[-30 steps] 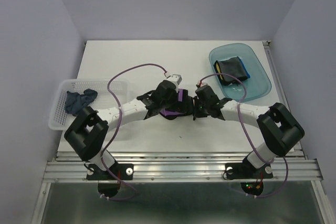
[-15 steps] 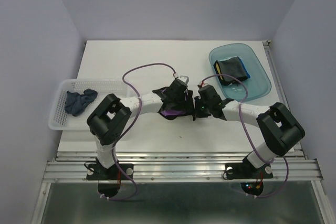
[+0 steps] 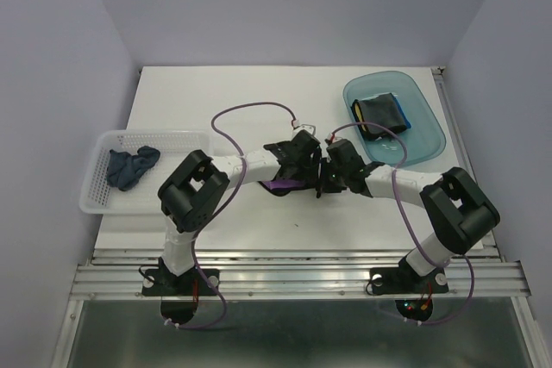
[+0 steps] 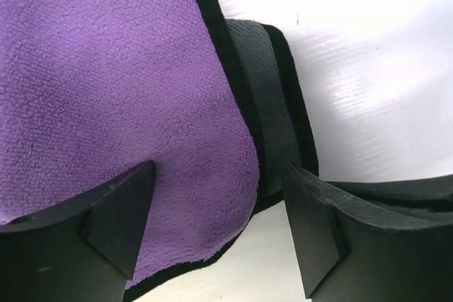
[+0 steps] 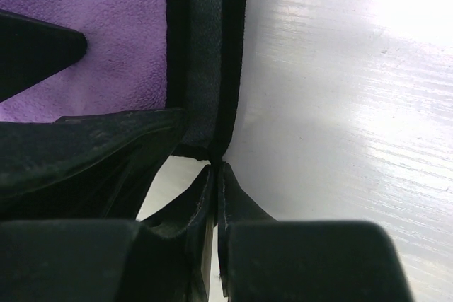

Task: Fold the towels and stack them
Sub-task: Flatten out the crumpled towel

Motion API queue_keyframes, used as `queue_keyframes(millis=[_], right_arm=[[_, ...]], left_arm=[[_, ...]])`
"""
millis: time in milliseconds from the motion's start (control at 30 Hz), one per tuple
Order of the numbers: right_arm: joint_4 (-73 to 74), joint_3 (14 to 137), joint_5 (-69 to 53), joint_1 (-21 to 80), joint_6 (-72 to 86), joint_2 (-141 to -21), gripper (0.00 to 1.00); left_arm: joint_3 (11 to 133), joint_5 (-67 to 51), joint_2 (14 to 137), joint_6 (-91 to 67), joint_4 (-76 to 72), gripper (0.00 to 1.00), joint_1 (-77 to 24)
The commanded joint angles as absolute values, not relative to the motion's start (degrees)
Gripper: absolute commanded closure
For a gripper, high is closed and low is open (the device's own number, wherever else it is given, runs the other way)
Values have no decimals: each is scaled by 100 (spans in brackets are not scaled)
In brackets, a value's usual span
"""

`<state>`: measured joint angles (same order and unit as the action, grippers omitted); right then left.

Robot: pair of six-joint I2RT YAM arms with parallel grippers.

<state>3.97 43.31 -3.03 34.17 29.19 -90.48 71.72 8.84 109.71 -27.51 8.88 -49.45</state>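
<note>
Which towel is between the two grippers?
The purple towel, mid-table: the left gripper is open over it, the right gripper pinches its edge. The navy towel is crumpled in the basket; the folded towel sits in the tray.

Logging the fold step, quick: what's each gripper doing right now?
Left gripper: open, straddling the purple towel edge.
Right gripper: closed, pinching that towel's black-edged corner.

The white table point(image 3: 216, 92) bears a mesh basket point(image 3: 172, 139), a purple towel point(image 3: 278, 184) and a teal tray point(image 3: 427, 127).
</note>
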Motion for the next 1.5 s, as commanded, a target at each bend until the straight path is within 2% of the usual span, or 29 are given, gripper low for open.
queue_keyframes(millis=[0, 200, 300, 367, 400, 467, 667, 767, 833, 867, 933, 1000, 1267, 1467], right_arm=[[114, 4245, -369, 3392, 2918, -9061, 94], [158, 4245, -308, 3375, 2927, -9062, 94], [158, 4228, -308, 3366, 2927, -9009, 94], [167, 4219, -299, 3366, 2935, -8991, 94], [176, 4219, -299, 3366, 2936, -8991, 94], [176, 4210, -299, 3366, 2936, -8982, 94], [228, 4219, -220, 3349, 2953, -9000, 94], [237, 4228, -202, 3349, 2962, -9018, 94], [255, 4228, -185, 3340, 2962, -9009, 94], [290, 4228, -158, 3340, 2962, -8991, 94], [316, 4228, -106, 3340, 2962, -8965, 94], [343, 4228, -62, 3331, 2953, -8930, 94], [413, 4175, -61, 3322, 2857, -8553, 99], [509, 4227, -237, 3331, 2629, -7332, 99]], left_arm=[[7471, 1432, 11048, -2865, 1318, 21, -4983], [7471, 1651, 10986, -2900, 1371, 25, -4992], [7506, 1714, 10995, -2935, 1476, 33, -4992], [7497, 1784, 10969, -2953, 1503, 34, -4992], [7488, 1819, 10925, -2953, 1512, 40, -4992], [7488, 1863, 10873, -2971, 1555, 45, -4992], [7409, 2013, 10504, -3067, 1617, 52, -4992], [7427, 2100, 10276, -3059, 1679, 59, -4992], [7418, 2188, 10143, -3059, 1714, 67, -4983], [7392, 2267, 10003, -3085, 1723, 76, -4983], [7339, 2268, 9879, -3076, 1688, 84, -4966], [7225, 2268, 9730, -3102, 1661, 100, -4931], [6733, 2311, 9177, -3524, 1477, 100, -4764], [6144, 1978, 7919, -3788, 1073, 100, -4465]])
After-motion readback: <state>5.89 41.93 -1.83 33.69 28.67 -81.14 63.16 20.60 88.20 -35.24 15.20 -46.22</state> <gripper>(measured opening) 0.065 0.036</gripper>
